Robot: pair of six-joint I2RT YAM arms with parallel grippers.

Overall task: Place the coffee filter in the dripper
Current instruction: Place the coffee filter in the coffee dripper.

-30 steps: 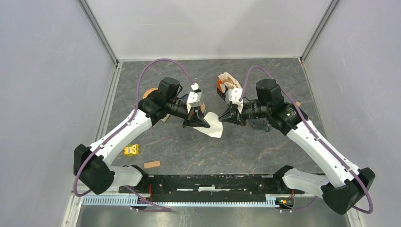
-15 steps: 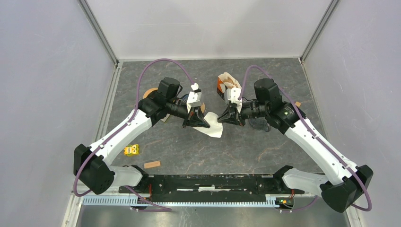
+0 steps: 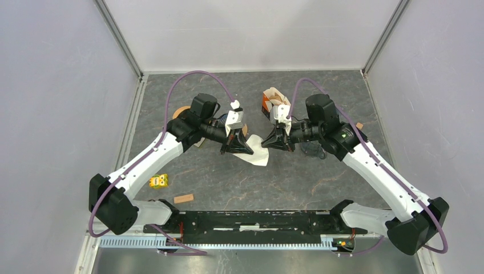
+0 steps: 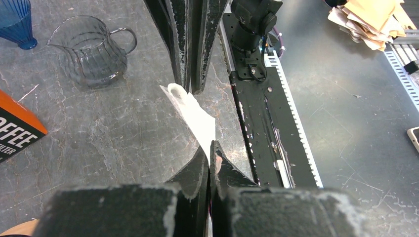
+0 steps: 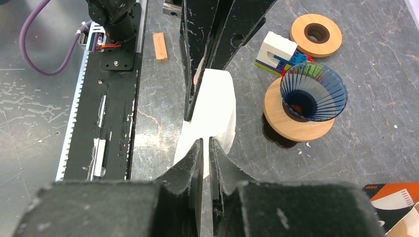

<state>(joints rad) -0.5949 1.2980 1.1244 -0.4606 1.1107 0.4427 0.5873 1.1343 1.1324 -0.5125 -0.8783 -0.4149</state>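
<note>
- The grey marbled table (image 3: 228, 182) holds the same layout as a second ago; nothing resting on it has shifted.
- The right arm (image 3: 371, 165) is the only mover. In the top view it has slid a little toward 9 o'clock, closing on the left arm (image 3: 148, 160), which has stayed where it was.
- The orange cardboard filter box (image 3: 268, 104) at 12 o'clock of where the two grippers meet and the clear ribbed glass jug (image 4: 94, 57) at about 3 o'clock of it are both untouched.
- The blue ribbed cone dripper (image 5: 313, 91) stands upright and empty on its round wooden stand (image 5: 296, 123). In the right wrist view it lies at 3 o'clock of the filter, near it but apart.
- The right gripper (image 5: 206, 143) has its jaws drawn almost together. They appear to pinch one edge of the paper, a hold it has only just settled into.
- The left gripper (image 4: 210, 148) has its jaws pressed tight on the opposite edge, unchanged.
- The white paper coffee filter (image 5: 210, 113) is stretched between the two grippers near the table's middle. Its free corner points to 5 o'clock in the top view, and it has barely moved.
- With both edges now held, the flat filter is probably about to be pulled open into a cone. It is not yet in the dripper, so the carry toward 11 o'clock and the seating both remain to be done.
</note>
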